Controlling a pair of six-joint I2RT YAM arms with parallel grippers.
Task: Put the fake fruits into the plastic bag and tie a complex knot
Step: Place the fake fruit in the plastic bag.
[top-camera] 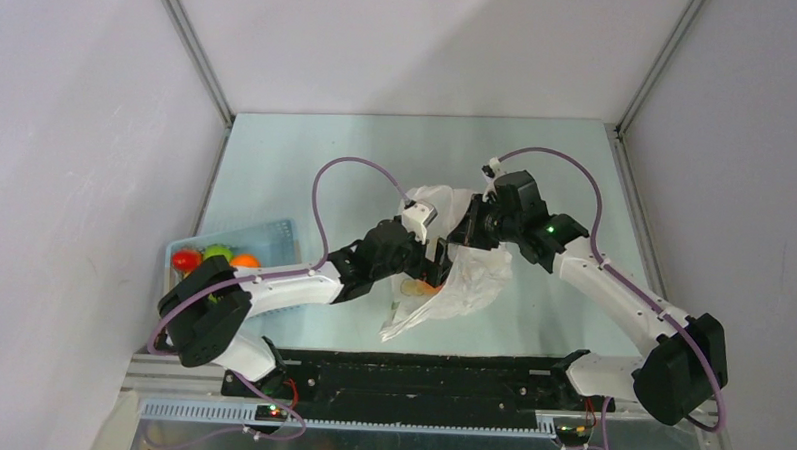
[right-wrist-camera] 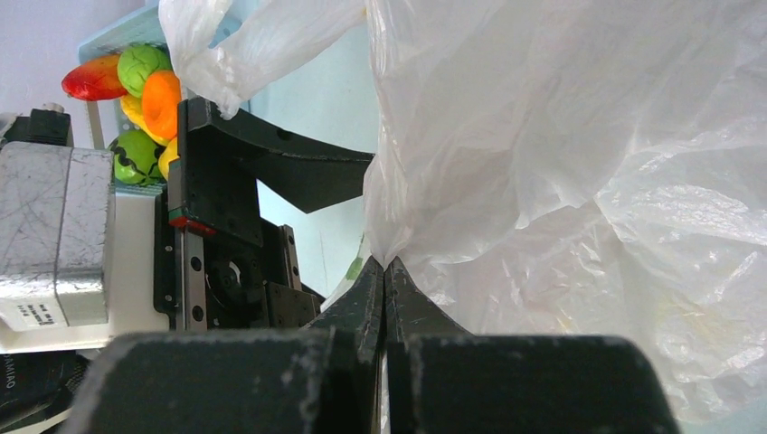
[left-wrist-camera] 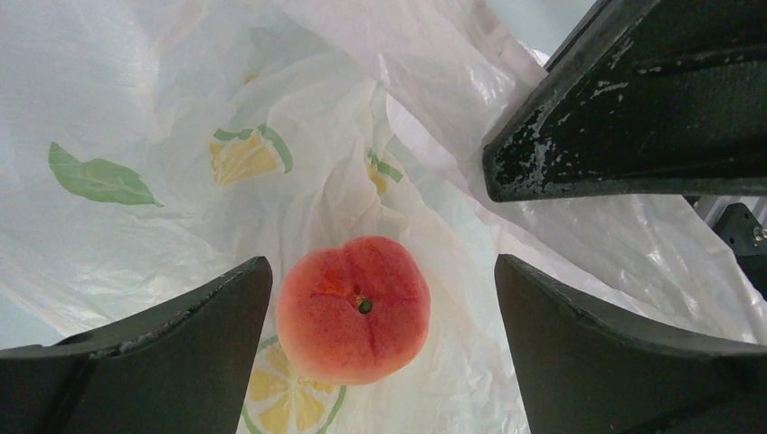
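Observation:
The plastic bag lies crumpled mid-table, white with lemon-slice prints. My right gripper is shut on a pinch of the bag's upper edge and holds it lifted. My left gripper hangs open in the bag's mouth. In the left wrist view a peach-coloured fake fruit rests on the bag's plastic between my spread left fingers, touching neither. The peach shows in the bag's mouth as an orange patch. More fake fruits sit in the basket. No knot is in view.
A light blue basket stands at the left edge of the table, holding red, green and orange fruits. The right gripper's black body is close above my left fingers. Grey walls close in the table on three sides.

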